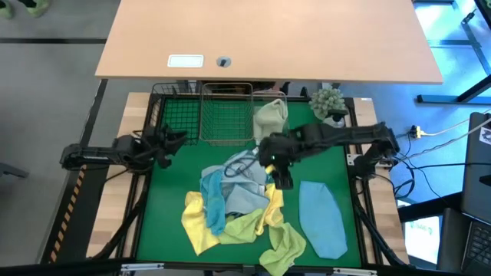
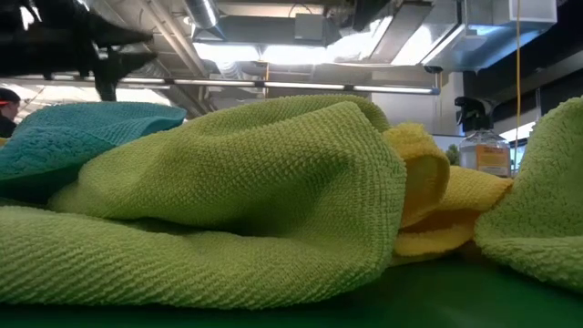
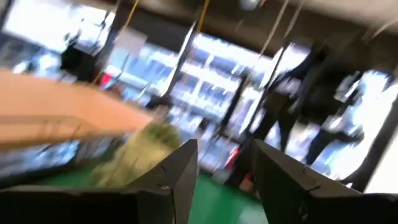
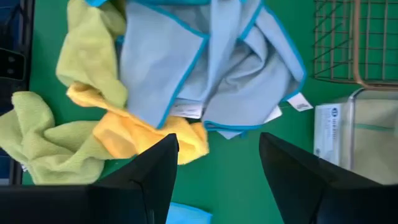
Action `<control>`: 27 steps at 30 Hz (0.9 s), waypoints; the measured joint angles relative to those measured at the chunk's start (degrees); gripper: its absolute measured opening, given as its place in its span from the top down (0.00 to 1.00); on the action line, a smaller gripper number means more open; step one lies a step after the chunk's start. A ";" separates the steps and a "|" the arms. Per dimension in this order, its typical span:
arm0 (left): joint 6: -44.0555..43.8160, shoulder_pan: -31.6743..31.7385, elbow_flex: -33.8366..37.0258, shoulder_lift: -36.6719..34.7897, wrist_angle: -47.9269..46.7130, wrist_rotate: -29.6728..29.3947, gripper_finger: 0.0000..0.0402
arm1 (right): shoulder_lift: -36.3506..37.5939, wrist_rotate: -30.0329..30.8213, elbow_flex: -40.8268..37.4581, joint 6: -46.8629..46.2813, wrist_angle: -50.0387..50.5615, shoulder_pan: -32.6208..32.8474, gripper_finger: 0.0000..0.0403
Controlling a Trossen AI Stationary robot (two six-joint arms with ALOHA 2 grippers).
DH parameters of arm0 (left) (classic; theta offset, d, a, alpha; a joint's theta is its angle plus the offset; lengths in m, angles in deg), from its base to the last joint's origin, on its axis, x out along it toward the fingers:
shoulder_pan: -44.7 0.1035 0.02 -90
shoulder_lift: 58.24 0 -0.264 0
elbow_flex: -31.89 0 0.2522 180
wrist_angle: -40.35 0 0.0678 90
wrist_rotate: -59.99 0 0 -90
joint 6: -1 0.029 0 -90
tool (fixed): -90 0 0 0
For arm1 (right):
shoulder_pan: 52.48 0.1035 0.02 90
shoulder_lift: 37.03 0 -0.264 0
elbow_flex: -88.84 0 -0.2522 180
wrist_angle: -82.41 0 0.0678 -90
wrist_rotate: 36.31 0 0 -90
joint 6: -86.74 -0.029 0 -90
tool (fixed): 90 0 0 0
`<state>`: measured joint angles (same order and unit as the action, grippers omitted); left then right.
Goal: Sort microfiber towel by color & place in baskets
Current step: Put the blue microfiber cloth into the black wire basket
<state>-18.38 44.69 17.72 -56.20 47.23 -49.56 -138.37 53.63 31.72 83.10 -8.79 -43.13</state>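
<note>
High view: the right claw (image 1: 282, 181) hangs over the centre of the green counter (image 1: 173, 180), at the upper right edge of the towel pile (image 1: 239, 207); one blue towel (image 1: 322, 218) lies apart at lower right. The three baskets line the top of the mat: the black basket (image 1: 175, 115) at left, the silver basket (image 1: 226, 113) in the middle, the clear basket (image 1: 270, 119) at right with a pale green towel in it. The left claw (image 1: 170, 142) sits at centre left, just below the black basket and well clear of the pile. The step in hand looks like choosing the next towel; the next move calls for lowering onto one cloth and pinching a single fold.

Low view: a green towel (image 2: 237, 191) fills the frame, a yellow towel (image 2: 437, 205) behind it at right.

Left wrist view: blurred; the left fingers (image 3: 180, 180) stand apart with nothing between them.

Right wrist view: the right fingers (image 4: 149, 180) are spread and empty; the light blue-grey towel (image 4: 199, 68) lies just beyond them in the upper centre, yellow beside it.
</note>
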 joint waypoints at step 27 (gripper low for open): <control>0.43 -16.54 -24.86 48.80 -13.69 18.85 0.64 | 0.00 13.69 -0.09 -11.10 8.57 12.19 0.44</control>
<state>-17.95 28.15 -7.14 -7.40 33.54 -30.72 -138.37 67.32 31.64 72.00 -0.22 -30.94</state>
